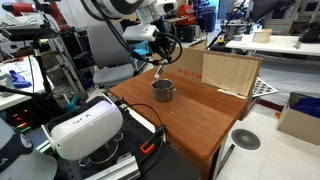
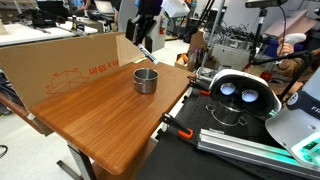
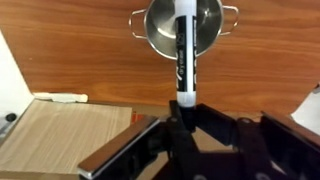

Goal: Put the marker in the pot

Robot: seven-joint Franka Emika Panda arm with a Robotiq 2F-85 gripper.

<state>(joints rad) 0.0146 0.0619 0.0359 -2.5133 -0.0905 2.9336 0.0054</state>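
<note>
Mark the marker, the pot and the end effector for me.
marker [image 3: 185, 65], wrist view, black barrel.
pot [image 2: 146, 82], in an exterior view, outer side wall.
end effector [image 3: 185, 112], wrist view, midway between its fingertips.

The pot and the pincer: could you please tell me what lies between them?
In the wrist view, only the marker, gripped by the pincer, its tip across the pot opening; wooden table behind.

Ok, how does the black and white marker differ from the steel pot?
The slim black-and-white stick marker is straight; the shiny round steel pot is wide, with side handles. The marker is clamped in the pincer, off the table; the pot stands on the wooden table.
</note>
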